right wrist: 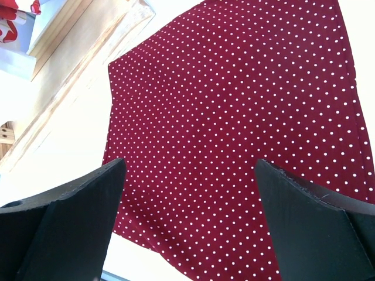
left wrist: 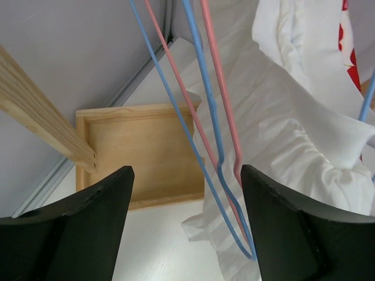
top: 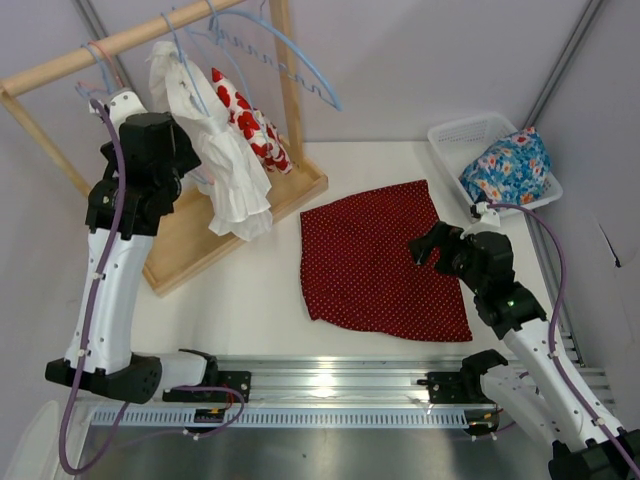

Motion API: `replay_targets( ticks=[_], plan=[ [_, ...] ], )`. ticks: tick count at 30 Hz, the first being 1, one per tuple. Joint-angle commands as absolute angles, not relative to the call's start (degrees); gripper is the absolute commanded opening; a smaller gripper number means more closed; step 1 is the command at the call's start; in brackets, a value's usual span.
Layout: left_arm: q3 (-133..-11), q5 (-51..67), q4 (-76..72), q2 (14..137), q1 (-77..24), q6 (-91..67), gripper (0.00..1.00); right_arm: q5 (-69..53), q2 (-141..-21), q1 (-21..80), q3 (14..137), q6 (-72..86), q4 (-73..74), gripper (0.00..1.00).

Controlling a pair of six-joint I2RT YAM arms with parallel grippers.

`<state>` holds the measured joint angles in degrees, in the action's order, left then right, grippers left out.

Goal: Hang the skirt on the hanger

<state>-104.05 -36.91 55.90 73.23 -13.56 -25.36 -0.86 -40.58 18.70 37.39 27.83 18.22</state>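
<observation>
- The right gripper [right wrist: 190,167] is closest to its wrist camera. Its black fingers are spread wide with nothing between them, hovering over the skirt [right wrist: 234,88] without touching it.
- The skirt [top: 380,255] lies flat on the white table [top: 250,300], all four edges exposed. Its near edge runs close to the table's front edge.
- The right gripper [top: 425,250] hangs above the skirt's right side, inside the right hem.
- Left of the skirt is a broad strip of bare table. Beyond it sits the wooden rack base [top: 200,240], whose corner comes near the skirt's far-left corner.
- Far right of the skirt stands a white basket [top: 455,135] holding a blue floral garment [top: 505,165], just beyond the skirt's far-right corner.
- Well left of the skirt, up at the rack, the left gripper [left wrist: 186,172] stands open. The hanger [left wrist: 205,88] and a pink hanger [left wrist: 218,76] pass between its fingers, nearer the right-hand one, and neither is clamped.
- A white ruffled cloth [left wrist: 293,146] crowds the hangers on the side toward the skirt.
</observation>
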Motion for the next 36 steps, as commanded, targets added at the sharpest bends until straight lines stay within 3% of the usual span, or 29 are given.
replay_targets(
  ticks=[1,18,22,23,25,26,29,36],
  plan=[
    [-104.4,-39.5,52.5,72.4,-11.6,-23.6,0.79,-0.4,-40.1,19.0,37.4,27.4,17.1,0.99],
    [-94.6,-41.5,41.6,70.4,-5.8,-19.0,0.7,0.0,-40.7,18.9,38.3,26.9,17.7,1.0],
    [-94.6,-41.7,37.9,70.1,-5.0,-16.2,0.52,0.0,-40.3,18.9,38.6,26.8,17.9,0.99],
    [-94.6,-41.5,36.2,70.0,-5.0,-15.2,0.41,0.0,-40.3,18.8,38.6,26.9,17.9,0.99],
    [-94.4,-41.9,35.0,69.8,-5.1,-13.0,0.29,0.0,-40.3,18.9,38.5,27.2,17.8,0.99],
    [-95.1,-42.5,34.5,69.8,-5.0,-12.3,0.17,0.0,-40.3,18.8,38.4,27.2,17.8,0.99],
    [-96.6,-43.4,34.5,69.3,-5.0,-11.1,0.03,-0.1,-40.3,18.9,38.4,27.3,17.8,0.99],
    [-97.1,-45.3,34.0,68.5,-5.1,-9.4,0.0,-0.3,-40.3,18.8,38.5,27.2,17.7,0.99]
  ],
)
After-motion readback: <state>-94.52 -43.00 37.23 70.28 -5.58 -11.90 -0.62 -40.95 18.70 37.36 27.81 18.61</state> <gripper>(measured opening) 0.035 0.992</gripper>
